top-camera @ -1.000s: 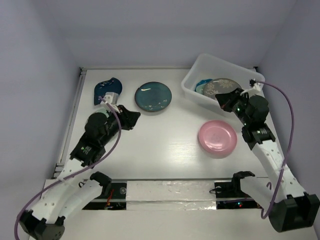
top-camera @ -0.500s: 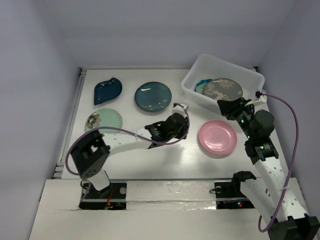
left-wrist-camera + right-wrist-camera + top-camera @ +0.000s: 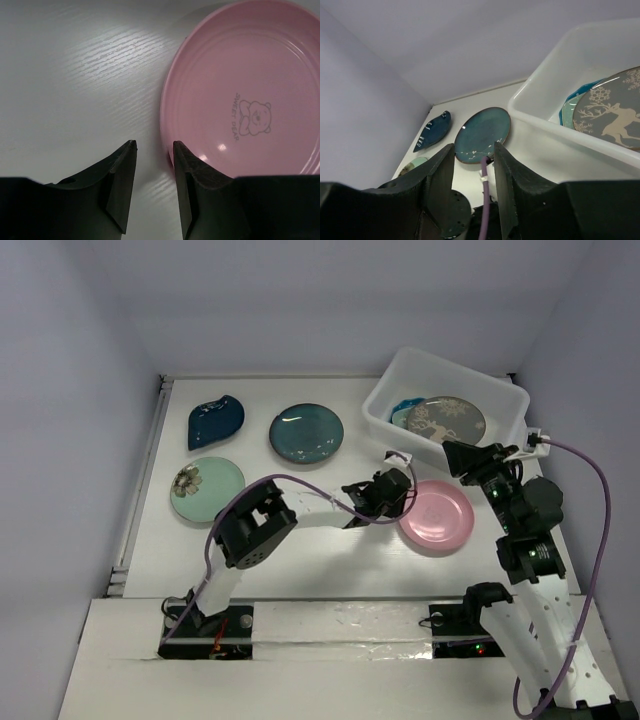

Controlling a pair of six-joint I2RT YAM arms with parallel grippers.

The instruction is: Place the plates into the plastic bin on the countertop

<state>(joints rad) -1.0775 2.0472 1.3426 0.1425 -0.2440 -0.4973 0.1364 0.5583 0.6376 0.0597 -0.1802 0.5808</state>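
Left gripper (image 3: 154, 144): jaws narrowly apart and holding nothing, low on the countertop (image 3: 75, 75) at the left rim of the pink plate (image 3: 245, 100).
Rim: it seems to sit against one finger, not between both. Close now and you may shove the plate or pinch air.
Right gripper (image 3: 473, 148): raised, narrowly parted, empty. It may crowd your path.
Plastic bin (image 3: 540, 132): the deer plate (image 3: 612, 112) lies inside, and a hard drop could chip ceramic.

White arms (image 3: 535, 630), black joints (image 3: 252, 533), purple cables (image 3: 486, 200)

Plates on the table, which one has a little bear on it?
The pink plate, beside the left gripper. A small bear is drawn in its middle; no other plate is pink.
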